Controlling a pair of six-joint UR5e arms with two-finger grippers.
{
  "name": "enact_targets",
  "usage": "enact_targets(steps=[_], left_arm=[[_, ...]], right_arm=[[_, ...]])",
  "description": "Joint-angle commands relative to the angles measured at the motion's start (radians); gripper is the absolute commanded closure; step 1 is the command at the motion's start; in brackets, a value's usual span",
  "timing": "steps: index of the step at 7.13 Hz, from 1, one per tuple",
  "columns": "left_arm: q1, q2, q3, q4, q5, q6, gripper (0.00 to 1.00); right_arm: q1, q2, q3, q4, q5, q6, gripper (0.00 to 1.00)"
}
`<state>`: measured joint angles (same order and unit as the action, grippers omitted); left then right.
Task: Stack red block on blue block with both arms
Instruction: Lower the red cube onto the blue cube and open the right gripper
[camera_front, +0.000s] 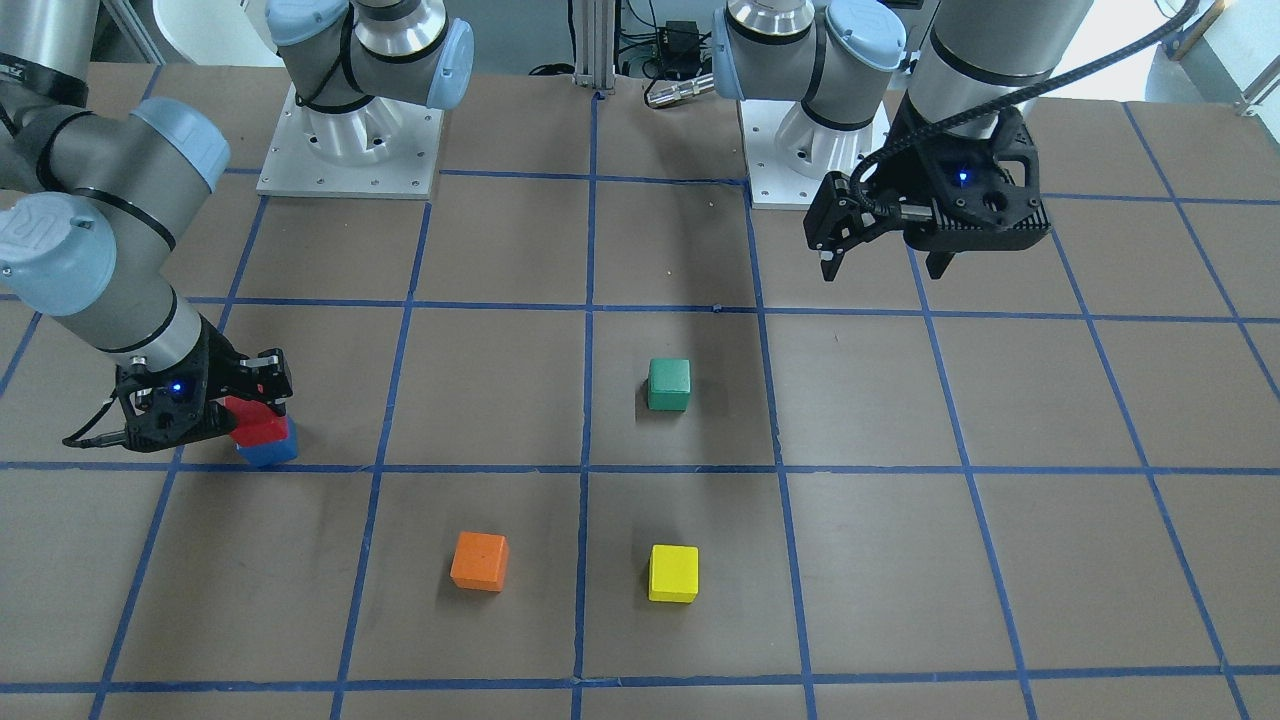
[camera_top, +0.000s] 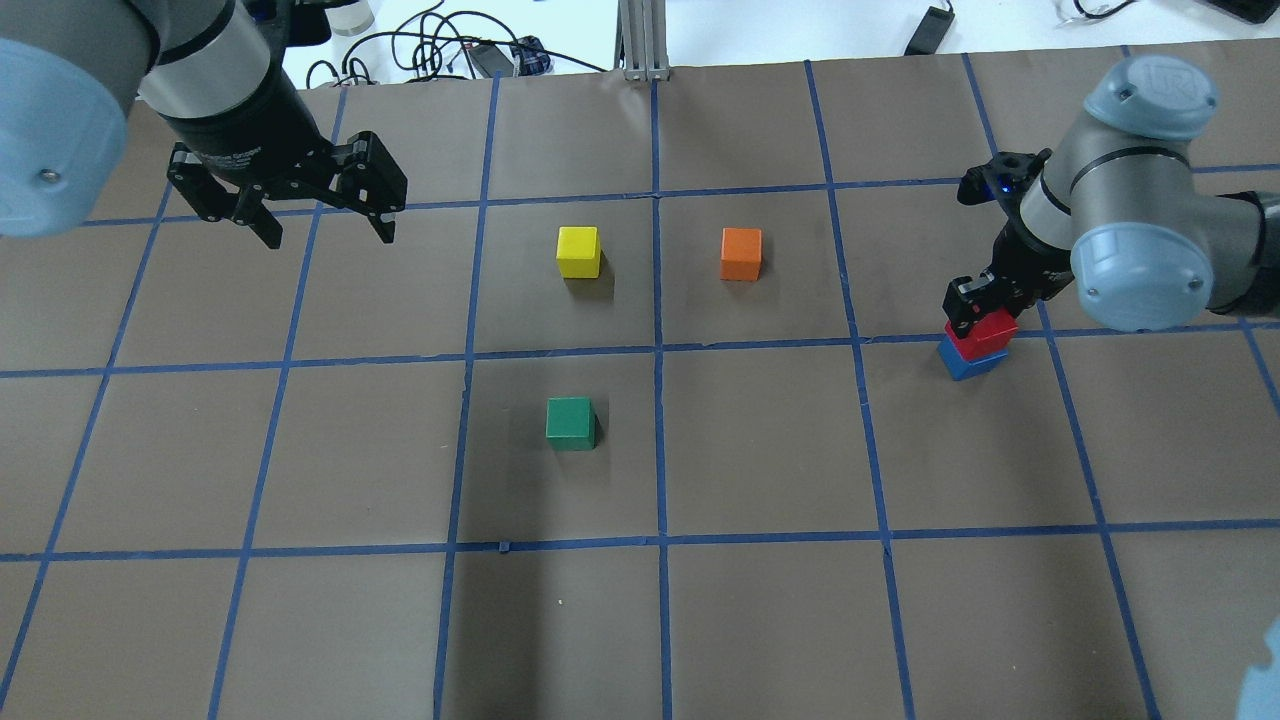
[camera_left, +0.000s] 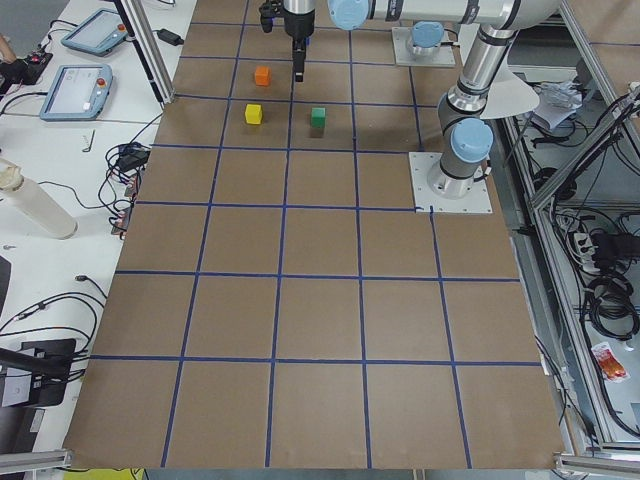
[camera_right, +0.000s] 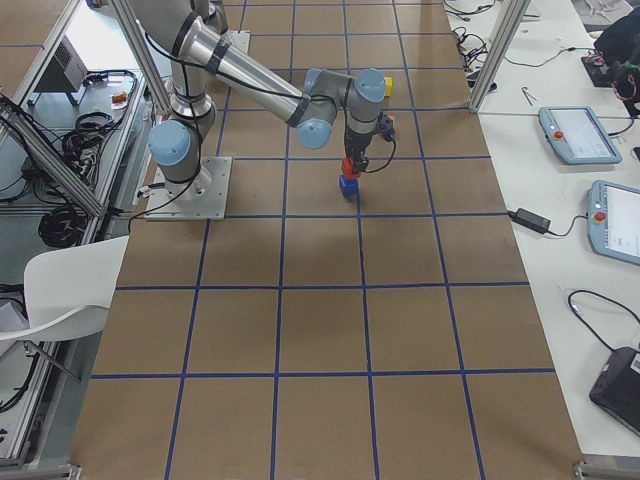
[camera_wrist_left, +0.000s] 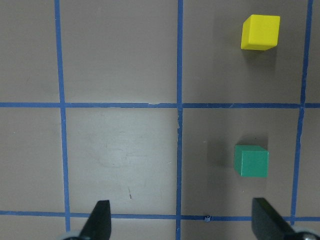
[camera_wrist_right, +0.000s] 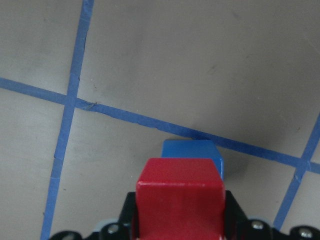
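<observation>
Red block (camera_front: 256, 418) was held in the right end effector (camera_top: 980, 318), with the two fingers pinched on its sides. It was right on top of the blue block (camera_front: 272, 452), at the robot's right side of the tabletop (camera_top: 760, 450). The pictures did not show for sure if the two blocks touched. The red one looked a little off to one side, not lined up neatly with the blue one.

To do this step well, the arm would likely need to go down slowly till the red block lay flat. Then it should let go gently and lift straight up, so the blue block would not get pushed.

The left end effector (camera_top: 330, 236) hung in the air, well apart, with its fingers spread wide and nothing in them. A green block (camera_top: 571, 422), a yellow block (camera_top: 579, 250) and an orange block (camera_top: 741, 253) lay near the middle of the tabletop, each apart from the others. None was close to the stack, so nothing seemed to stand in the way.
</observation>
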<state>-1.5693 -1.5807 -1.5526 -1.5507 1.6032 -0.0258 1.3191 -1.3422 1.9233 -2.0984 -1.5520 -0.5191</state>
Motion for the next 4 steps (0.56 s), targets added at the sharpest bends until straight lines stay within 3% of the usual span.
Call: enact_targets(steps=[1,4], left_arm=[[0.0,0.001,-0.006,-0.003,0.0,-0.002,0.0],[0.0,0.002,-0.01,0.001,0.0,-0.002,0.0]], right_arm=[[-0.009,-0.002,0.003,-0.003,0.004,0.001,1.0],[-0.011,-0.002,0.003,-0.003,0.003,0.001,1.0]])
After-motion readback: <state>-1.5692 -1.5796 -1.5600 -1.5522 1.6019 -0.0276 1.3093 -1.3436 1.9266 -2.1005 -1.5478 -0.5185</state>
